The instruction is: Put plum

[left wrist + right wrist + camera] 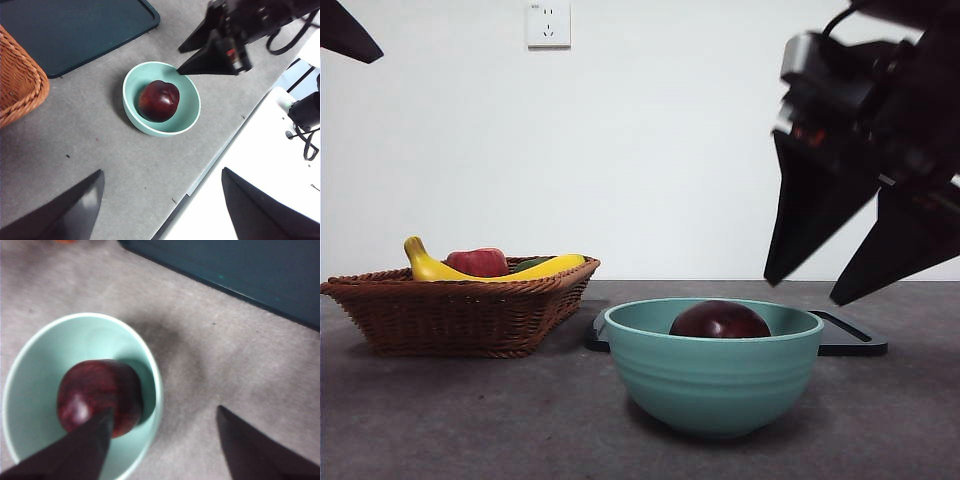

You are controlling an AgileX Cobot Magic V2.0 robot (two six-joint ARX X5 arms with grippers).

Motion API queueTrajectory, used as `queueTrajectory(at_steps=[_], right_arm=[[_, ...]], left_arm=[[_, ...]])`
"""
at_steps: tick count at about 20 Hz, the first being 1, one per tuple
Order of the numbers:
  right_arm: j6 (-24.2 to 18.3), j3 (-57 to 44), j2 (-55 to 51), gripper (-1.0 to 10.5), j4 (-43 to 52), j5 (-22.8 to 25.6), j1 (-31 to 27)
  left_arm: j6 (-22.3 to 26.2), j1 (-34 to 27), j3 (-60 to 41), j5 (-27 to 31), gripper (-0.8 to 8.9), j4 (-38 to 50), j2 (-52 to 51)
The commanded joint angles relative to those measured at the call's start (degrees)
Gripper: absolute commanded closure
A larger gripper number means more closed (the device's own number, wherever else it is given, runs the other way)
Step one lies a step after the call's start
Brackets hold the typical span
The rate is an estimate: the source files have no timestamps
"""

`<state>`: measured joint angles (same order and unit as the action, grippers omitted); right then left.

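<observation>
Plum (pixel 719 321) resting inside the teal bowl (pixel 715 385), loose, touching neither jaw; task not yet done, with gripping the bowl by its rim and lifting it still left. Right gripper (pixel 855 275) hanging above and just off the bowl's rim, jaws spread wide and holding nothing, one jaw tip over the bowl in the right wrist view, the other over bare table. Left gripper (pixel 160 210) waiting well apart and high, near the table's front edge, jaws likewise wide and empty. Bowl standing toward the table's front, just in front of a dark flat tray (pixel 855 343). Wicker basket (pixel 460 312) with bananas (pixel 440 268) and a red fruit (pixel 477 262) well to the side, clear of the working arm. Open grey table (pixel 470 420) around the bowl; nothing overhead, so a straight lift looks unobstructed.
</observation>
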<state>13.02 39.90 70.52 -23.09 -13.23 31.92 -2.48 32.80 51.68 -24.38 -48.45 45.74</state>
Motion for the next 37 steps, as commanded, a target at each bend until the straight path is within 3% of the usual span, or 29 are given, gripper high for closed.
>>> queueTrajectory(at_steps=[1, 6, 17, 30, 37], right_arm=[[1.55, 0.13, 2.56, 6.8, 1.95, 1.16, 1.33], [2.05, 0.13, 5.27, 7.7, 4.33, 4.94, 3.65], [3.08, 0.13, 6.62, 9.3, 6.36, 5.73, 4.13], [4.59, 5.57, 6.51, 9.3, 6.19, 5.81, 3.8], [3.63, 13.46, 7.1, 9.3, 5.51, 7.45, -2.64]], left_arm=[[-0.11, 0.33, 0.46, -0.33, 4.4, 0.37, 0.28], [-0.11, 0.33, 0.46, -0.31, 4.4, 0.46, 0.28], [-0.09, 0.33, 0.46, -0.31, 4.4, 0.46, 0.28], [0.11, 0.33, 0.46, -0.28, 4.4, 0.5, 0.28], [0.09, 0.33, 0.46, -0.28, 4.4, 0.87, 0.28]])
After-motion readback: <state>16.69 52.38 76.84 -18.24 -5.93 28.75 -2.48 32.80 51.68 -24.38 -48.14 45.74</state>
